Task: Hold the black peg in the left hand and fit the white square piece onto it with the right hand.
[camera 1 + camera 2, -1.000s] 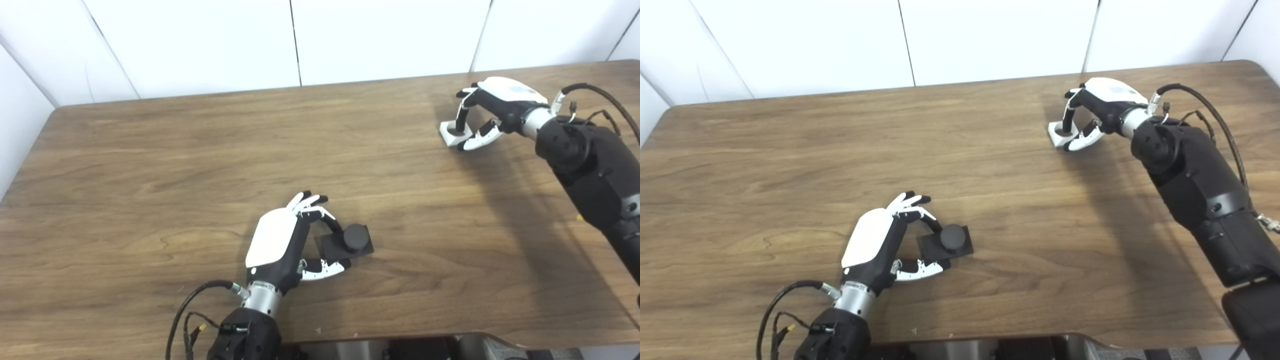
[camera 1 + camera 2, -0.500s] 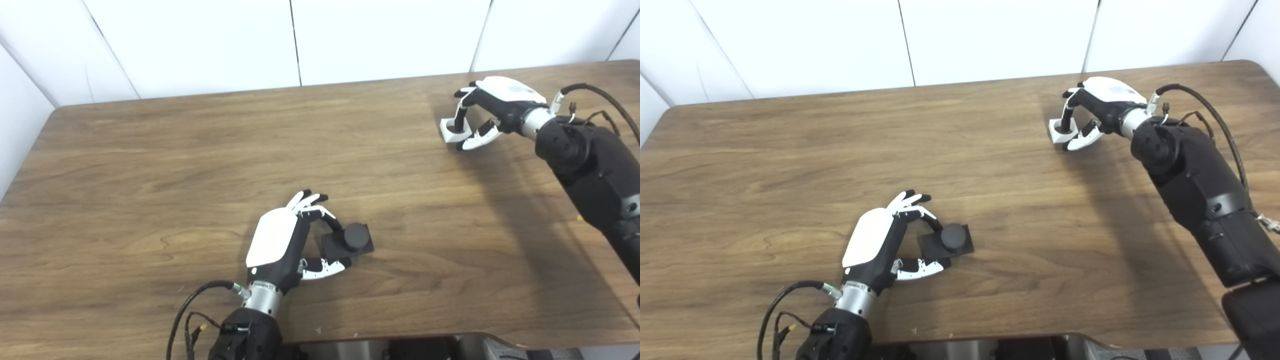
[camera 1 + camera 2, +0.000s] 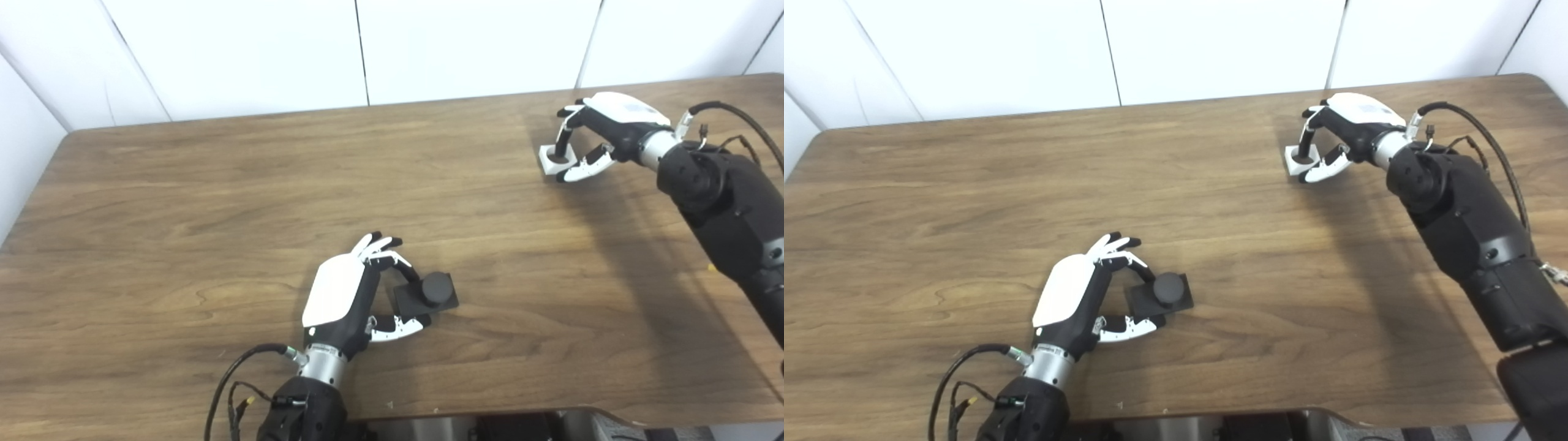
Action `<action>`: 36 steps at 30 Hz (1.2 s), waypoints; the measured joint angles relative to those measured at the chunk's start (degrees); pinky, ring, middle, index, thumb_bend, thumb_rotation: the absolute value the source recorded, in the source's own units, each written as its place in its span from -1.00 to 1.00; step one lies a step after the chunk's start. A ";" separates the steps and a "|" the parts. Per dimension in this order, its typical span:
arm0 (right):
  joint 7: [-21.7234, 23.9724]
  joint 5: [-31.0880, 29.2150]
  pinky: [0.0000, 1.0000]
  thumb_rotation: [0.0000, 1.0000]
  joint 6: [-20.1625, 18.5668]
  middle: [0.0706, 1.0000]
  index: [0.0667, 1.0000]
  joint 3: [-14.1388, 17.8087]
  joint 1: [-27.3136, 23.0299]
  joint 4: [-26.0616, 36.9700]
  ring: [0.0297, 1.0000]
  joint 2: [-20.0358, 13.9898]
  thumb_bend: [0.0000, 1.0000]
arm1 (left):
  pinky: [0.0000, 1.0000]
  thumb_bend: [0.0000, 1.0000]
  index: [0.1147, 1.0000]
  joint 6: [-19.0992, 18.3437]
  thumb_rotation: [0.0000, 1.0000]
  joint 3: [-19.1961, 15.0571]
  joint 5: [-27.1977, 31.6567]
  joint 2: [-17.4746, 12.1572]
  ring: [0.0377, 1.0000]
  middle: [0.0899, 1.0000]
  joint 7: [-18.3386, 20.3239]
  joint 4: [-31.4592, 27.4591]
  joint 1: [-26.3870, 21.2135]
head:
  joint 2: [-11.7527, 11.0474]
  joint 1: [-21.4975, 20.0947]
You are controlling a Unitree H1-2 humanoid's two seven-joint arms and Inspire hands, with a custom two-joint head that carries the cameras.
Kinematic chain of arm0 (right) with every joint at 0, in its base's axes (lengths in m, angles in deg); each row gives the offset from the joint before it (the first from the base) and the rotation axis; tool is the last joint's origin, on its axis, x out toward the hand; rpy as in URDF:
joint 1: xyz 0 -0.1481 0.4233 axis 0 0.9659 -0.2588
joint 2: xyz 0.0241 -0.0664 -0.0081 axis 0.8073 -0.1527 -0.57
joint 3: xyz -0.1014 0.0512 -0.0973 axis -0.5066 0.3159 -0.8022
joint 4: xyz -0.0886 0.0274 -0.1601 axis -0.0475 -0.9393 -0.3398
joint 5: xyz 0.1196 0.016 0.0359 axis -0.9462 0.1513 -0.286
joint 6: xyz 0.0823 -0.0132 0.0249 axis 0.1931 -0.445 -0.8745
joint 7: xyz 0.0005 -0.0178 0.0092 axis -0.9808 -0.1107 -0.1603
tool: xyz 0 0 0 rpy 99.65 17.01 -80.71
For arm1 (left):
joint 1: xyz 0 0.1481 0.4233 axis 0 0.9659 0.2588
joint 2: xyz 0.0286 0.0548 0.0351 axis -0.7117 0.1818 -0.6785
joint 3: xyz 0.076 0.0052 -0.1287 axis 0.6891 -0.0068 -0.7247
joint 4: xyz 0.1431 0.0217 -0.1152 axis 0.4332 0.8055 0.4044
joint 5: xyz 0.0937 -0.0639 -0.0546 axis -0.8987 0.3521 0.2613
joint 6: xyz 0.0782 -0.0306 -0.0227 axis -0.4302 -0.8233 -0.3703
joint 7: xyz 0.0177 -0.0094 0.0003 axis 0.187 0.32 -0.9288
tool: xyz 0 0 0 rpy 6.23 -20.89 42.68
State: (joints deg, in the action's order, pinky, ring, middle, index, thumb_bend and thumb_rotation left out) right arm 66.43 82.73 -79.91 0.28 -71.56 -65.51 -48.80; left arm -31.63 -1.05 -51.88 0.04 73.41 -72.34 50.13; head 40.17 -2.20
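Right hand [image 3: 603, 125] higher with white square piece [image 3: 554, 160].

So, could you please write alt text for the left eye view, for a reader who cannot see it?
Two robot hands work on a wooden table: the left hand closes its fingers around the square base of a black peg near the front. Far right, the right hand grips a white square piece, one finger in its round hole.
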 measured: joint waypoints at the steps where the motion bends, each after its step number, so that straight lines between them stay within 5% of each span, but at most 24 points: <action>1: 0.02 -0.09 0.99 -0.44 -0.05 0.84 0.53 0.14 0.01 0.06 0.99 0.00 1.00 | 0.71 0.01 -0.15 0.01 -0.84 0.00 0.00 0.00 0.89 0.70 0.00 0.01 0.00 | 0.00 0.00; 12: 0.11 -1.26 1.00 -0.41 -0.30 0.87 0.70 1.41 0.06 0.21 1.00 -0.01 1.00 | 0.69 0.01 -0.15 -0.01 -0.84 -0.01 -0.01 0.01 0.87 0.69 0.12 0.07 -0.05 | 0.00 -0.26; 36: 0.46 0.45 0.92 -0.44 -1.27 0.84 0.53 -0.44 -0.94 -4.42 0.97 0.32 0.98 | 0.70 0.01 -0.15 -0.12 -0.84 -0.03 -0.01 0.05 0.88 0.69 0.40 0.09 -0.08 | 0.17 -0.44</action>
State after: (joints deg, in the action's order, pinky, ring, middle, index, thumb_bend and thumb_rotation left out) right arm 66.89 83.19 -81.18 -0.16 -72.50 -69.93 -48.47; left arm -31.74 -1.09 -51.88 0.09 73.82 -72.25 50.05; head 40.34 -2.64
